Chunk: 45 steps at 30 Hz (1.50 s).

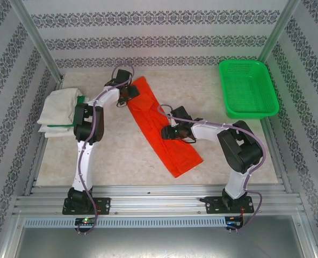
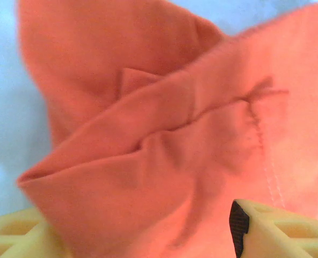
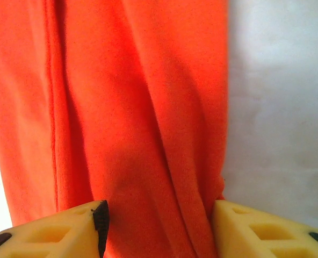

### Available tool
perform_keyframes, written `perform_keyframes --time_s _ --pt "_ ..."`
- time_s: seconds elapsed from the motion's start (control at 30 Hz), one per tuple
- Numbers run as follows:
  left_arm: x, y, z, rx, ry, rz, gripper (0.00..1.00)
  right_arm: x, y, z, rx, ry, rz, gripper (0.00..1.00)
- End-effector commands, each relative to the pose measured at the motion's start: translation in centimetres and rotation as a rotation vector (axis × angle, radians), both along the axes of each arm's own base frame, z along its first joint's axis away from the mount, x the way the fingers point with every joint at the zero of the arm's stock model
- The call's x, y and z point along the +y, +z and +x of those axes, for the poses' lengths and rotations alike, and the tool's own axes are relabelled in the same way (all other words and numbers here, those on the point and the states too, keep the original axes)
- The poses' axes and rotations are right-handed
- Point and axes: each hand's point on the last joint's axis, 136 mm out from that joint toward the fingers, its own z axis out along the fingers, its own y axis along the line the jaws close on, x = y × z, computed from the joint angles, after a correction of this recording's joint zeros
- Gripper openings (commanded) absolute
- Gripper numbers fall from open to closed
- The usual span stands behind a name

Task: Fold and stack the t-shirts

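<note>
Orange-red t-shirt (image 1: 148, 107) is between right claw's open fingers, left claw (image 2: 132, 231) grip unclear; overhead adds off-white stack (image 1: 59, 110).

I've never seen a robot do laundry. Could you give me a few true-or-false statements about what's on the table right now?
1. The bright orange-red cloth t-shirt lies as a long slanted strip on the table. True.
2. The pile of folded off-white and green shirts sits inside the green plastic mesh basket. False: the pile is at the table's left edge, and the basket is at the far right corner.
3. The left gripper is at the orange-red shirt's far end, and the right gripper is near its middle. True.
4. The orange-red shirt rests on the pile. False: it lies apart from it, on the table.
</note>
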Motion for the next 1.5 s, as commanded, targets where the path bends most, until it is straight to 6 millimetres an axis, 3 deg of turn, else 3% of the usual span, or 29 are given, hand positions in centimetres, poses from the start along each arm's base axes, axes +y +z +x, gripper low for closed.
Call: perform_keyframes --time_s 0.0,0.2,0.33,0.43,0.57,0.7,0.83,0.97,1.13,1.27,1.37,1.47 --pt "-0.2 -2.6 0.2 0.091 -0.038 0.01 0.72 0.6 -1.5 -1.6 0.078 0.005 -0.021 0.54" --pt "-1.7 -2.6 4.2 0.021 -0.046 -0.051 0.74 5.0 -0.8 -2.0 0.076 0.062 0.068 0.54" --pt "-2.2 -1.7 4.5 0.003 -0.05 -0.089 0.79 5.5 0.0 -1.3 0.033 0.064 0.04 0.54" --pt "-2.3 0.3 4.3 -0.021 -0.069 -0.081 0.84 4.9 1.8 -0.1 -0.03 0.052 0.018 0.54" --pt "-2.0 4.5 3.9 -0.084 -0.091 -0.057 0.92 4.3 5.0 1.2 -0.164 0.079 0.003 0.56" --pt "-1.4 8.9 2.9 -0.159 -0.103 -0.033 1.0 3.8 7.7 0.9 -0.321 0.187 -0.016 0.59" --pt "-0.7 11.6 0.3 -0.235 -0.107 -0.033 1.0 3.4 9.0 -1.9 -0.441 0.38 -0.048 0.61" --pt "0.8 11.8 -4.1 -0.268 -0.08 -0.048 1.0 3.1 9.7 -6.0 -0.507 0.569 -0.082 0.62" --pt "2.8 9.2 -10.3 -0.229 -0.035 -0.067 1.0 3.8 9.5 -12.7 -0.589 0.88 -0.126 0.6" --pt "4.0 6.5 -14.5 -0.175 -0.005 -0.068 1.0 4.4 7.5 -17.4 -0.544 1.107 -0.192 0.58" --pt "4.8 4.9 -16.4 -0.144 0.011 -0.059 1.0 5.2 5.9 -19.5 -0.507 1.222 -0.251 0.58" --pt "5.2 3.9 -17.6 -0.124 0.014 -0.058 1.0 5.9 3.9 -20.3 -0.483 1.297 -0.334 0.58"
